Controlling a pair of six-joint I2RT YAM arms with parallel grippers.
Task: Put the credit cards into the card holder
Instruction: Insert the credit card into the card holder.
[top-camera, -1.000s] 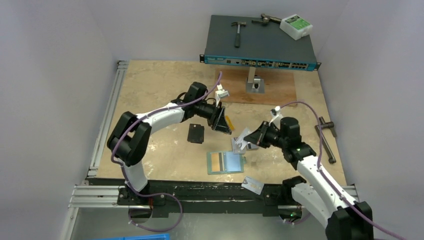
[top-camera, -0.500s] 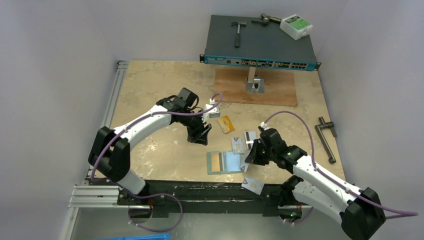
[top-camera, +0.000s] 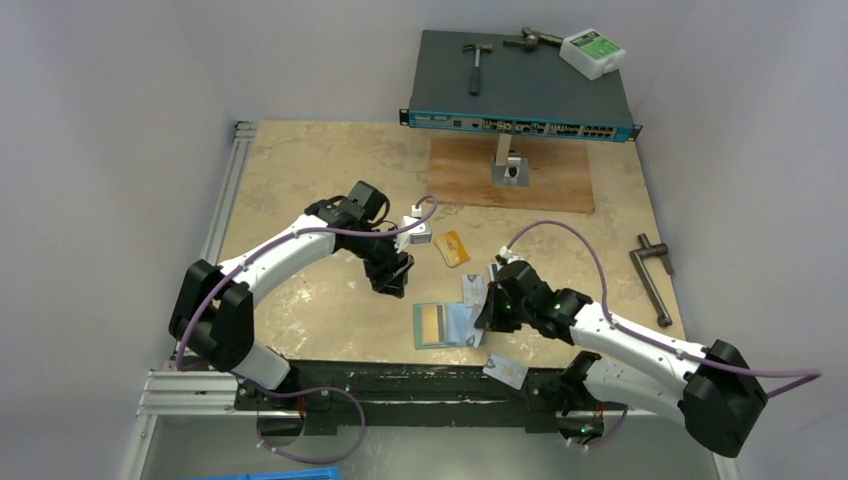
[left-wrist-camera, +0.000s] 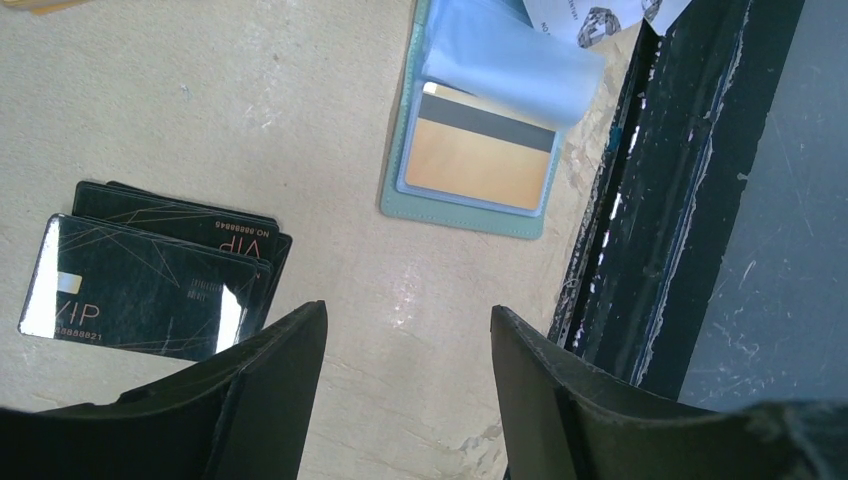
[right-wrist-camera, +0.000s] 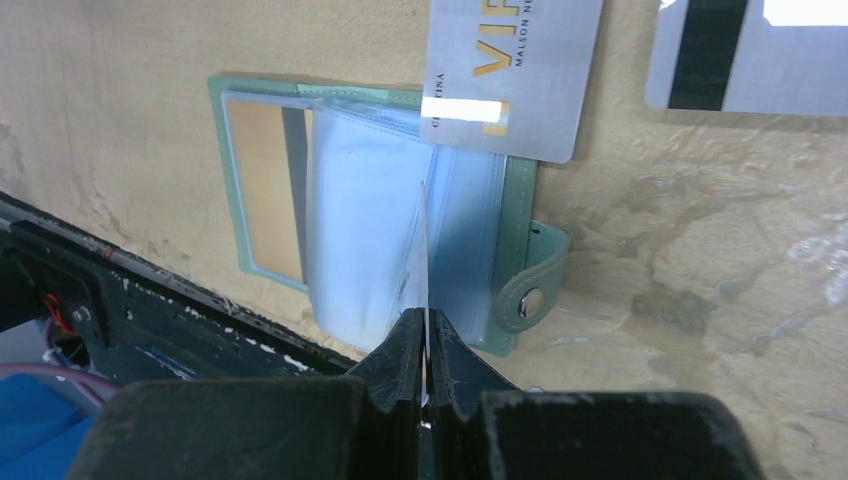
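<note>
The right tool is pinched tight on a card, held edge-on, seemingly to slide between the pale sleeves of the open holder at the bench's near edge. The left tool gapes empty beside black cards.

The card holder is teal-green, its lining pale blue; a tan card with a dark stripe shows inside. The silver card bears gold lettering, the black cards thin pale lines. The counter is mottled beige.
</note>
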